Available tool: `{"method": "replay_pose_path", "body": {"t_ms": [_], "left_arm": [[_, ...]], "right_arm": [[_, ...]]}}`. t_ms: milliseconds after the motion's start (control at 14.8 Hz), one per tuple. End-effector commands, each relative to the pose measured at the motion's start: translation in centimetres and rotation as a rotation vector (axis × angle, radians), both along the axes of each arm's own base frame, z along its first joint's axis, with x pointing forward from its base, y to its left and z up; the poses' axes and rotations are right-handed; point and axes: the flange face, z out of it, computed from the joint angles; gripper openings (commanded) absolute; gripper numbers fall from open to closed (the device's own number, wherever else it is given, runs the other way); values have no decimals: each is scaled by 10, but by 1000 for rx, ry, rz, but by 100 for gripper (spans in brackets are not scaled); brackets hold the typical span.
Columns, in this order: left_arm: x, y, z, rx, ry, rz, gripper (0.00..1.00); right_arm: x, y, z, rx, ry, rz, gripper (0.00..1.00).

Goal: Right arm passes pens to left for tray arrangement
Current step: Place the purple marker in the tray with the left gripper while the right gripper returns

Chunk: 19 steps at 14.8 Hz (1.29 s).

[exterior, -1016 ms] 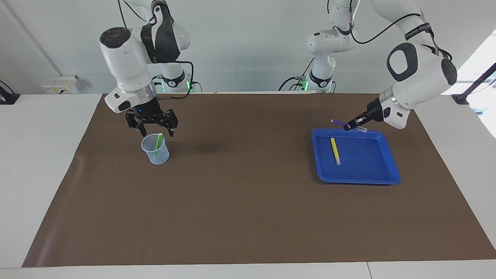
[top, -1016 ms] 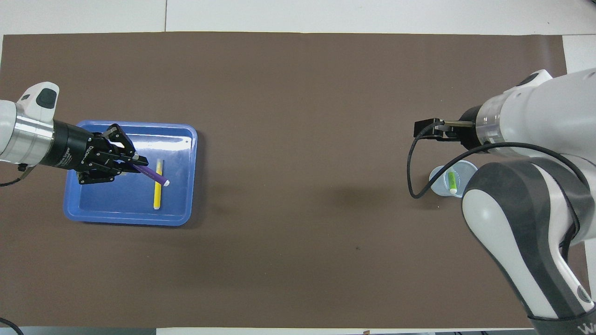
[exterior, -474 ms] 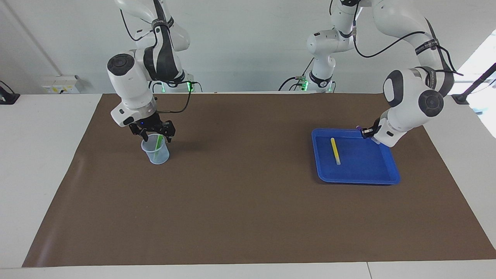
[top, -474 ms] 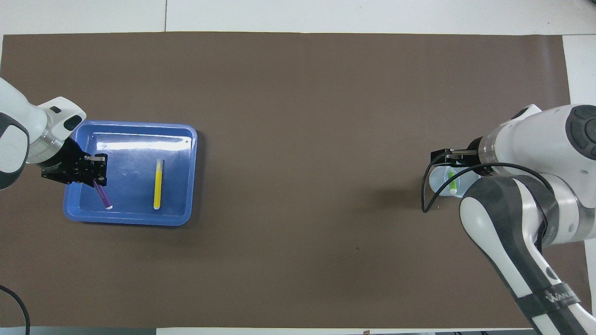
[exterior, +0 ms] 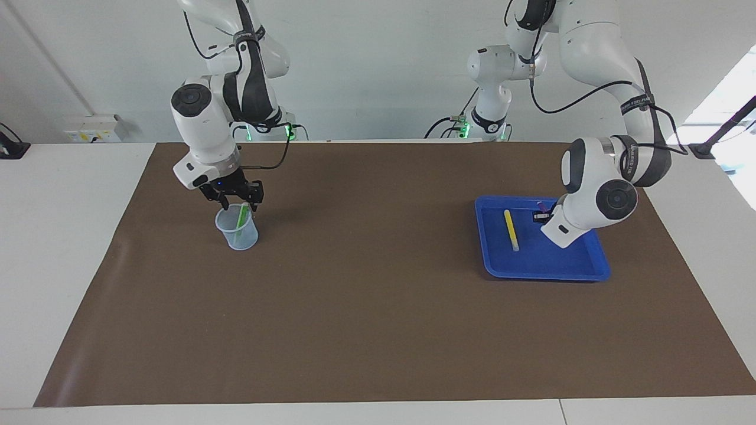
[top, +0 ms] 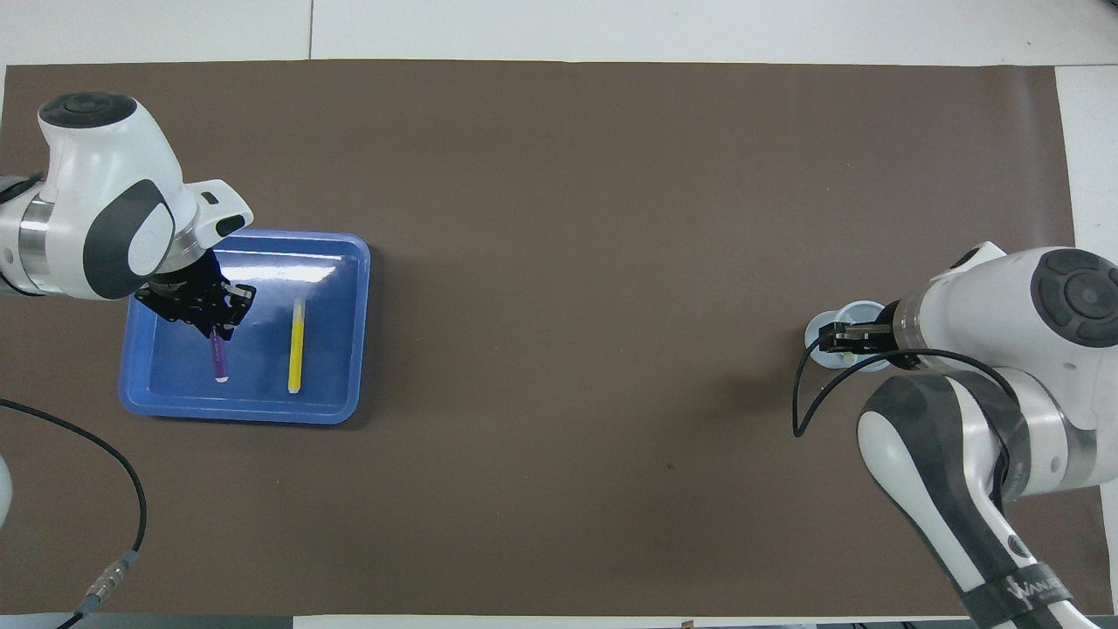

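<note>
Pens are split between 2 places, which suggests a relay partly done: the yellow pen (top: 297,343) lies flat in the blue tray (top: 349,262) toward the left arm's end of the tabletop (top: 559,218), and the purple pen (top: 217,359) sits beside it, roughly parallel, well apart from it, its pale cap pointing toward the robots; that side-by-side layout reads as the arrangement the task asks for. The left gripper (top: 217,327) is low over the tray with its jaws closed on the purple pen's upper end, the barrel sticking out below the fingertips; whether the pen already rests on the tray floor I cannot tell, since the wrist hides it in the facing view. The green pen (exterior: 240,219) stands tilted in the clear cup (exterior: 237,227) at the right arm's end, upright storage that leaves its top free to be pinched; the right gripper (exterior: 232,199) hangs just above the cup's rim, over that pen's tip, and I cannot tell how its jaws stand; I judge the green pen to be not yet gripped.
</note>
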Motion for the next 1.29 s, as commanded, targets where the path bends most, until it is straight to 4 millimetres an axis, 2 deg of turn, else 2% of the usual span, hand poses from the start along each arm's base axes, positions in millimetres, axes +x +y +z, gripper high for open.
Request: {"method": "replay_pose_path", "body": {"t_ms": [0, 203, 339, 610, 677, 948, 1016, 1084, 1152, 1219], "left_arm": [[8, 2, -16, 27, 14, 21, 0], [5, 8, -24, 26, 20, 28, 0], [1, 9, -31, 22, 18, 31, 0], [-6, 18, -44, 26, 6, 59, 0], [-8, 18, -46, 26, 8, 58, 0], [-16, 22, -54, 23, -1, 62, 2], [-15, 26, -54, 21, -7, 69, 25], [-15, 27, -54, 21, -7, 69, 62], [-15, 27, -54, 21, -8, 70, 71], [-14, 27, -53, 21, -10, 70, 72]], "right_arm": [[-12, -4, -6, -18, -32, 19, 70], [-14, -3, -11, -17, -36, 20, 68], [-14, -3, -11, -17, -36, 20, 59], [-16, 1, -12, -18, -25, 23, 10], [-17, 2, -12, -19, -19, 24, 1], [-12, 2, -4, -19, -28, 25, 0], [-9, 2, 3, -19, -32, 23, 0], [-6, 1, 15, -20, -22, 16, 0], [-2, 1, 28, -22, -10, 14, 0], [0, 2, 40, -24, 4, 13, 0]]}}
